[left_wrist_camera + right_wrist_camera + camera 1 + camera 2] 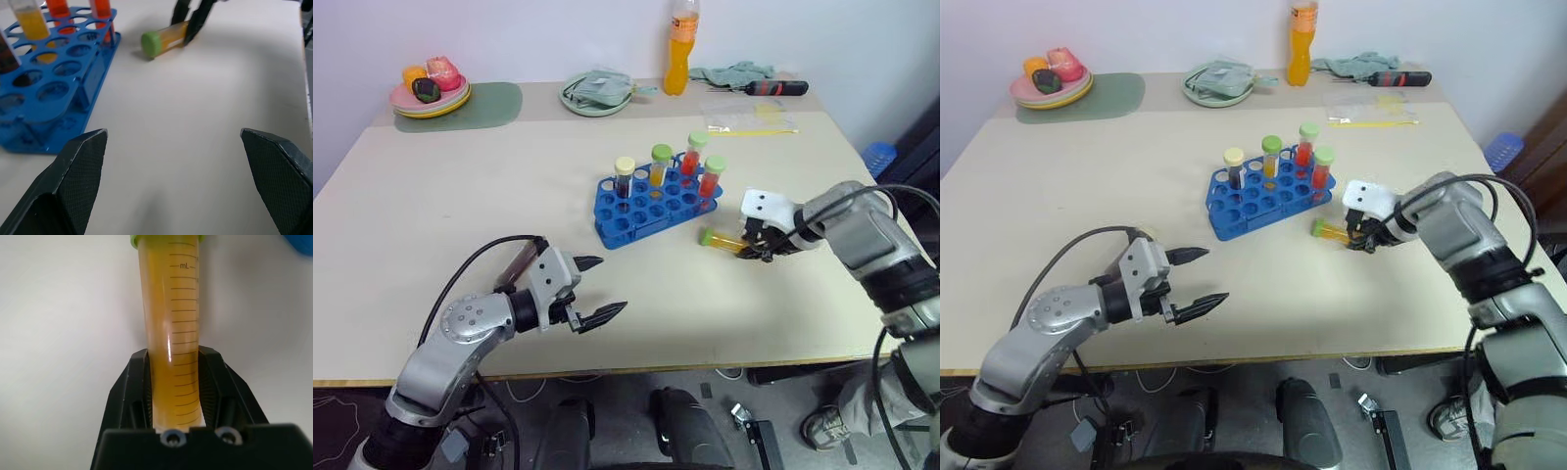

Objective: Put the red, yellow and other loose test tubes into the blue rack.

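Right of centre, the right gripper (756, 247) pinches the lying yellow tube (725, 240) near its bottom end, so it may pivot or slip when lifted toward the blue rack (651, 201), while the left gripper (598, 288) hangs spread at lower left.

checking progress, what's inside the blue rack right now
Four capped tubes stand upright in the blue rack: a dark tube, a yellow tube and two red tubes. The other holes look empty. The tubes' lower ends are hidden by the rack.

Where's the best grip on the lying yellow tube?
Mid-barrel, from above, pincer fingers across its width. The yellow tube lies flat on the table, green cap toward the rack, so only its sides are free. The right pincer is already shut near the tube's bottom end.
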`<action>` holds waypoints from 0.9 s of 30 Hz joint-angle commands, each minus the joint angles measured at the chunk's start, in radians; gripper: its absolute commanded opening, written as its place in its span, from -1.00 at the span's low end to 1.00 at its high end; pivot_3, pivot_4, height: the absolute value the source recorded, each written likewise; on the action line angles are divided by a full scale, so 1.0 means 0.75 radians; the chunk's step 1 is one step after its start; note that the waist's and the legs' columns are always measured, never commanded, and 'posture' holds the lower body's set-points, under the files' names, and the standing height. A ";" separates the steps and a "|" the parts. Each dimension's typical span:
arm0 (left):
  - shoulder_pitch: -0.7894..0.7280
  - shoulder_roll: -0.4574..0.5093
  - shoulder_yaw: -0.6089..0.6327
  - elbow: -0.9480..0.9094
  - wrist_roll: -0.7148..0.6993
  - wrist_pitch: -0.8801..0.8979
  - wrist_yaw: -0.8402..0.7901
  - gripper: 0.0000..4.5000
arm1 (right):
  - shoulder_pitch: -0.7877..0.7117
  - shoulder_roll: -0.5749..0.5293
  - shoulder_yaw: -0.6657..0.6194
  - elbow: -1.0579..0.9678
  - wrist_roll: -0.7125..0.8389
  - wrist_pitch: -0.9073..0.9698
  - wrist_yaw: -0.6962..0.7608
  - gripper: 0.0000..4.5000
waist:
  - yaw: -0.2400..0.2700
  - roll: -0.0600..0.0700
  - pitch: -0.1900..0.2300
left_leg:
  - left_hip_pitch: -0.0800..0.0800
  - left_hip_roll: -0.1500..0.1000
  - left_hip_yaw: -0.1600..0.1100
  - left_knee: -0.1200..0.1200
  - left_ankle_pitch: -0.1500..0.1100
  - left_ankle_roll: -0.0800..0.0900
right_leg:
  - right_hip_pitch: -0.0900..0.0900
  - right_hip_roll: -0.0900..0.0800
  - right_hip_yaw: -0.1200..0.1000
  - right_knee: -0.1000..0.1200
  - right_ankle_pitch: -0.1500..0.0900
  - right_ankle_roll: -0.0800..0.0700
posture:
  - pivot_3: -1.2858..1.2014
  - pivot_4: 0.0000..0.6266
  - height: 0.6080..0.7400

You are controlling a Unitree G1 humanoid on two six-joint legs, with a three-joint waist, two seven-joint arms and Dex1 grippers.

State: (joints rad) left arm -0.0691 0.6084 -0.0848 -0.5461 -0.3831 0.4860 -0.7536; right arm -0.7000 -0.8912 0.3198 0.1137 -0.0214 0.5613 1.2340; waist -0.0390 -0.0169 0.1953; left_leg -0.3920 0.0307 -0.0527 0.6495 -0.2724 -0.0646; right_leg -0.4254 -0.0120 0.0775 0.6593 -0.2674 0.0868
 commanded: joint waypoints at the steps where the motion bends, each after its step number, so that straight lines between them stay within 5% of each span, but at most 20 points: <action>1: 0.021 0.008 0.047 -0.047 -0.015 -0.018 0.010 1.00 | 0.180 0.300 -0.407 -0.338 0.312 -0.186 -0.277 -0.65 | -0.016 -0.002 -0.001 | 0.001 0.001 -0.001 0.000 0.000 0.000 | 0.001 0.001 0.000 0.000 0.000 0.000 | 0.03 -0.52 1.00; 5: -0.002 0.004 0.064 -0.026 -0.031 -0.008 0.004 1.00 | 0.209 0.750 -0.626 -0.363 0.514 -0.035 -0.685 -0.65 | -0.036 0.000 0.000 | 0.004 0.001 -0.001 0.001 0.001 -0.001 | 0.001 0.003 0.001 0.008 0.000 0.000 | 0.03 -0.52 1.00; 11: -0.068 0.012 0.053 0.000 -0.044 0.007 -0.020 1.00 | 0.122 1.108 -0.606 -0.010 0.385 -0.472 -1.027 -0.65 | -0.025 -0.001 0.000 | 0.002 0.000 -0.002 0.002 0.001 -0.002 | 0.001 0.001 0.000 0.007 0.000 -0.001 | 0.03 -0.52 1.00; 27: -0.025 0.032 0.099 -0.070 -0.074 0.047 0.022 1.00 | 0.040 1.119 -0.558 0.480 0.275 -0.858 -1.111 -0.65 | -0.040 0.000 0.000 | 0.003 0.000 -0.002 0.000 0.001 -0.002 | 0.000 0.001 0.000 0.007 0.000 -0.001 | 0.03 -0.52 1.00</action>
State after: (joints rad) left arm -0.0832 0.6290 -0.0234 -0.5642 -0.4258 0.5224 -0.7392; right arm -0.6485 -0.0468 -0.1030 0.4773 0.1890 -0.0456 0.4019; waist -0.0693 -0.0171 0.1951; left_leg -0.3900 0.0309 -0.0542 0.6494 -0.2714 -0.0665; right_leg -0.4255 -0.0111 0.0773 0.6645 -0.2671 0.0862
